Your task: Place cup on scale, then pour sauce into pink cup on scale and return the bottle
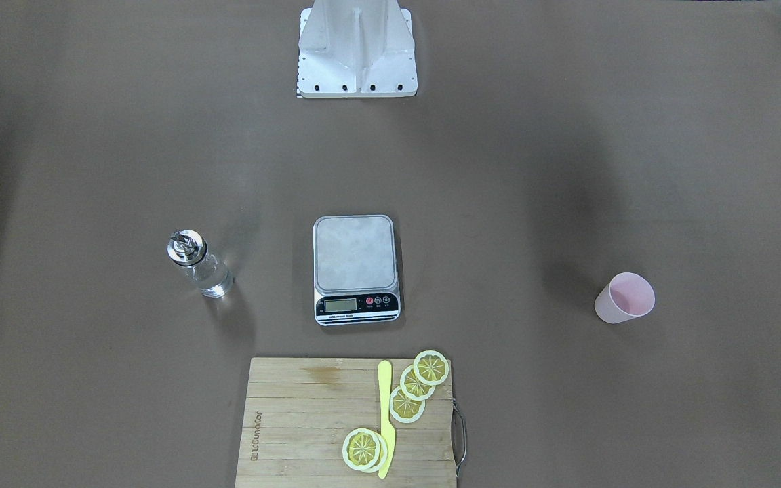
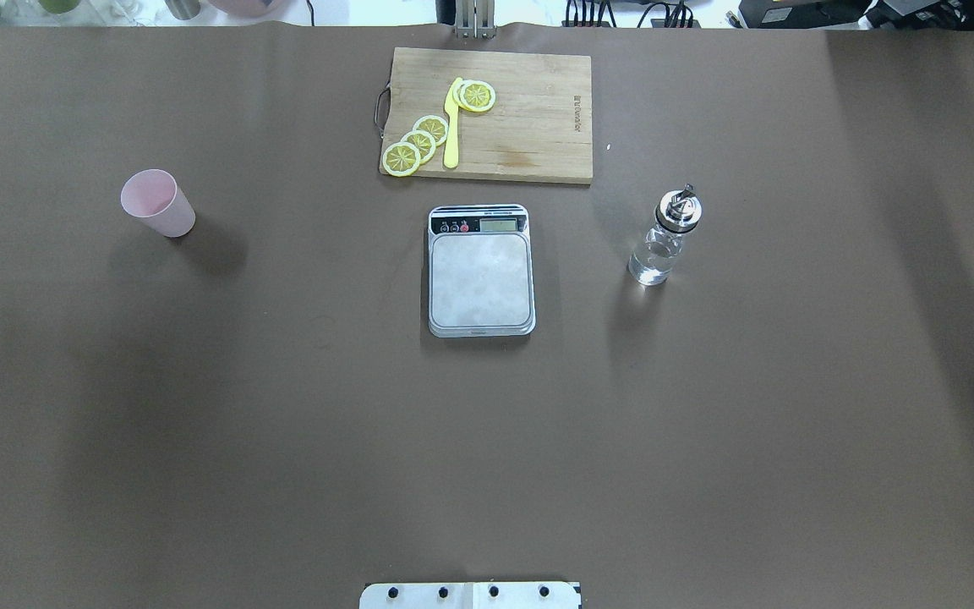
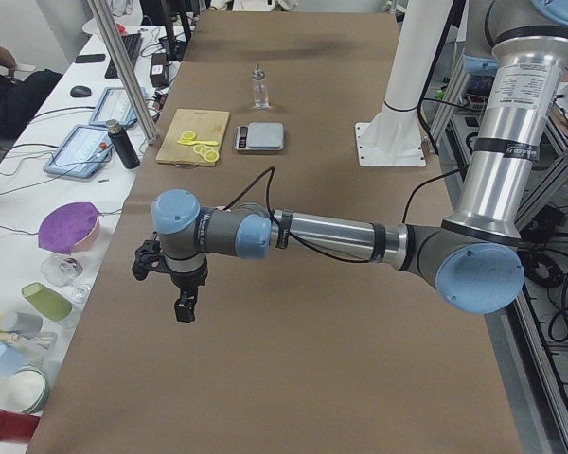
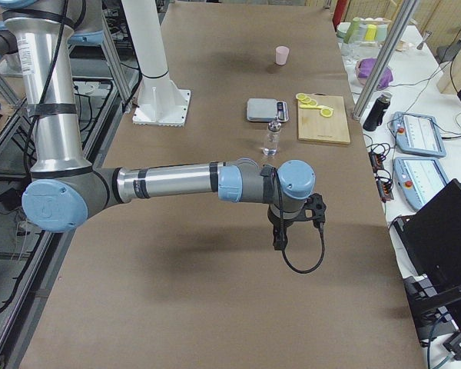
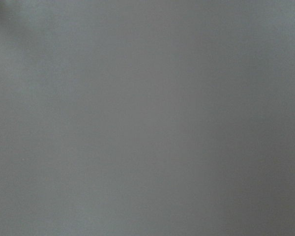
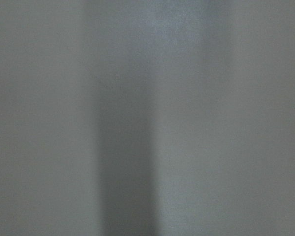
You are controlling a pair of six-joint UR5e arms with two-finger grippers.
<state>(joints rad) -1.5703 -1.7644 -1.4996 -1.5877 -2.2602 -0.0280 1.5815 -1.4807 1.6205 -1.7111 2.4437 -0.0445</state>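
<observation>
Wrist views show only grey blur; left fingers (image 3: 184, 308), right fingers (image 4: 278, 240): open and empty; brown worktop (image 2: 284, 423).

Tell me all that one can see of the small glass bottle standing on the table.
The bottle is small, of clear glass, with a shiny metal pourer cap that has a short spout and a dark ring beneath it. A clear liquid shows in its lower part. It stands upright on the brown table, on the robot's right of the scale and well apart from it. Only the table touches it.
</observation>
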